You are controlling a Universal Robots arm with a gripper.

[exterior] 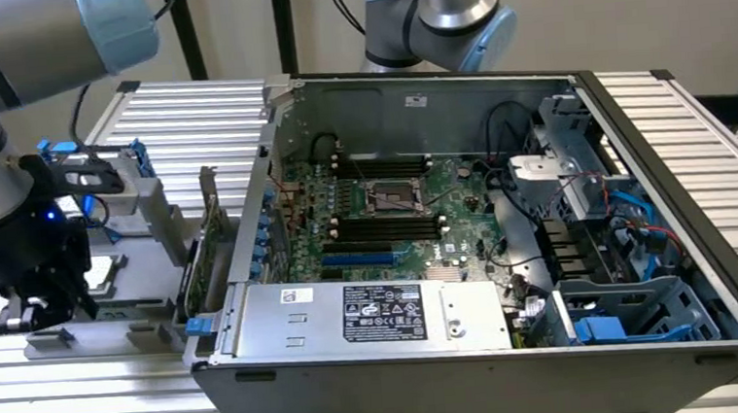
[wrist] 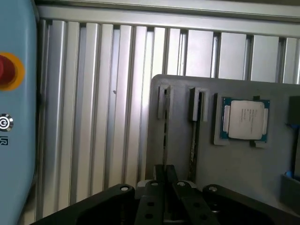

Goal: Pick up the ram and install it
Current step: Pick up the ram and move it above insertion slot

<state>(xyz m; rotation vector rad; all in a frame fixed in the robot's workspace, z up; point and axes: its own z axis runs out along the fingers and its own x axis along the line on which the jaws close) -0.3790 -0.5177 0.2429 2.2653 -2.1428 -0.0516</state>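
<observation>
Wrist view shows me the hand (wrist: 165,180) pinched nearly together on the ram (wrist: 165,140), which is lifted out of a grey holder tray (wrist: 234,183) beside the computer case (exterior: 486,393), at the exterior view's left, which presumably offered its thin edge for gripping.

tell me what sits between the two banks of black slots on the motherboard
In the exterior view, the square processor socket sits between the farther bank of slots and the nearer bank on the motherboard.

I see the ram (wrist: 165,140) edge-on, a thin dark strip held upright above the grey tray (wrist: 234,178). The gripper (wrist: 165,171) pinches it.
</observation>
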